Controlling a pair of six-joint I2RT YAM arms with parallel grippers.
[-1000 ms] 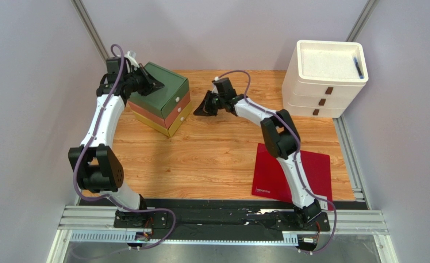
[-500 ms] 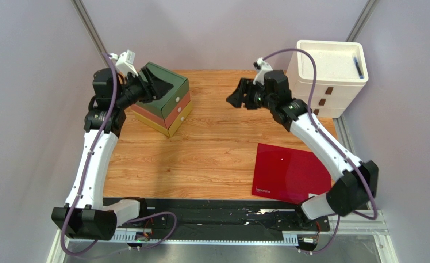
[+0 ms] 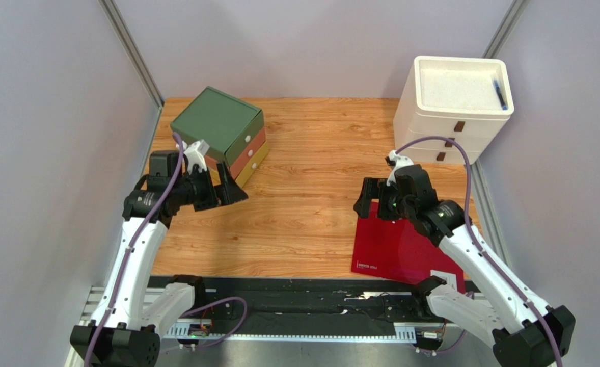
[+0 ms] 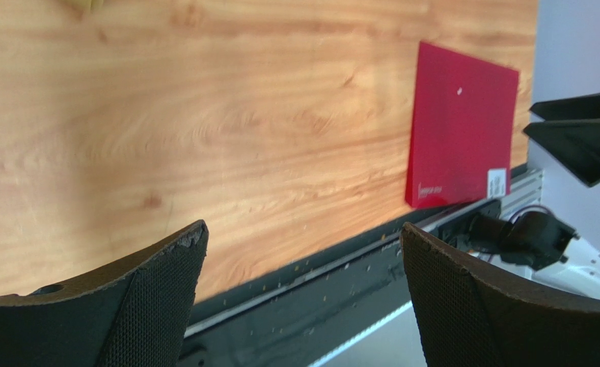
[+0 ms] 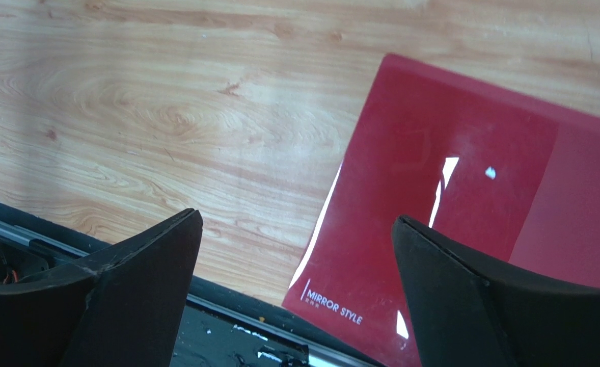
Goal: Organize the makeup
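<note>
Makeup: its place cannot be told from these views. A thin dark stick (image 3: 497, 93) lies in the top tray of the white drawer unit (image 3: 433, 126), upper right.

Left claw (image 4: 303, 229) and right claw (image 5: 295, 220) both gape wide, holding nothing.

The red sheet (image 5: 464, 191), lower right, reads "MIRROR STYLE"; the right claw hangs over its left edge. A coloured drawer box (image 3: 219, 126) stands upper left, just behind the left claw. Bare wood of the table (image 3: 311, 206) shows between the claws.

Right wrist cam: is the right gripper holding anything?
No, the right gripper is open, with only the wooden table and the red sheet visible between its jaws.
</note>
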